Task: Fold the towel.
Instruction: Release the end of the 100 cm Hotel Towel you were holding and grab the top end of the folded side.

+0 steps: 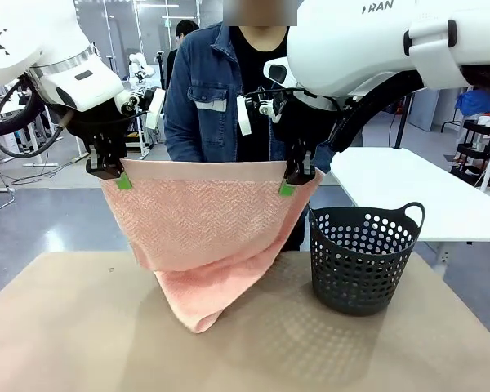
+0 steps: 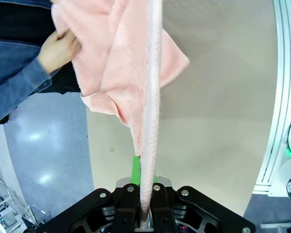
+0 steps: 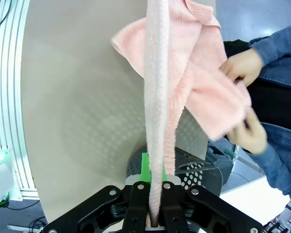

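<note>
Towel (image 1: 204,220) hangs like a curtain left of the dark basket (image 1: 361,261). Its top edge is stretched level and its long axis runs side to side, away from the basket. The right end effector (image 1: 295,181) is clenched on the top corner nearest the basket, just above and left of the rim. The left end effector (image 1: 114,175) is clenched on the other top corner, well apart from the basket. In both wrist views the cloth's edge is nipped between closed fingers.

A smooth band runs along the top edge, with herringbone weave below it. The lower part sags to a folded point that touches the desk (image 1: 57,327) left of the basket's foot. Farther back than the basket, a person's hand (image 2: 59,48) pinches the rear layer.

Bare desk lies open in front of the basket and out to the left of the towel. The towel's side edge hangs near the basket's rim. Letters "RAN" (image 1: 378,7) can be read on the arm above the basket.
</note>
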Robot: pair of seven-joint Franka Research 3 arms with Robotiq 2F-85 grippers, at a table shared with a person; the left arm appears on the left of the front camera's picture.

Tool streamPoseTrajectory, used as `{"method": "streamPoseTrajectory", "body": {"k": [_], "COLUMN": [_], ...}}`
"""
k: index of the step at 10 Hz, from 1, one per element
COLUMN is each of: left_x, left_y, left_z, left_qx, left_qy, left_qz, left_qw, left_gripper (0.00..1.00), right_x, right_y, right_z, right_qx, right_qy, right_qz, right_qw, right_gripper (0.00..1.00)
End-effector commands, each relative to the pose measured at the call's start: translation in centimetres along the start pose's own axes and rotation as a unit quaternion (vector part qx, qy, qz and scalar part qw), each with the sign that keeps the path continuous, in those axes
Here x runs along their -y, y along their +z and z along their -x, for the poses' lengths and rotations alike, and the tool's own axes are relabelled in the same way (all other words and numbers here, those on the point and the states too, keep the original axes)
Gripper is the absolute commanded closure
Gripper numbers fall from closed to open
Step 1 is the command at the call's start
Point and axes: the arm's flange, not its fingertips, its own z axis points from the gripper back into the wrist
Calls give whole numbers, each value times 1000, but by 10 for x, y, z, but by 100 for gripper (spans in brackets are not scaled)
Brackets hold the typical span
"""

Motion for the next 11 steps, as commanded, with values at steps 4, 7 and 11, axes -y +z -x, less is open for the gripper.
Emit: {"method": "streamPoseTrajectory", "body": {"k": [4, 7, 11], "left_x": [-2, -2, -2], "left_y": [2, 2, 2], "left_z": [1, 1, 1], "left_qx": [-3, -3, -3], "left_qy": [-1, -1, -1], "left_qz": [-3, -3, -3], "left_qw": [1000, 1000, 1000], "left_gripper": [100, 100, 100], "right_x": [0, 0, 0], "right_y": [0, 0, 0], "right_z": [0, 0, 0], "right_qx": [0, 0, 0], "right_qy": [0, 0, 0], "right_qz": [-1, -1, -1], "right_qw": [1000, 1000, 1000], "right_gripper": [100, 100, 100]}}
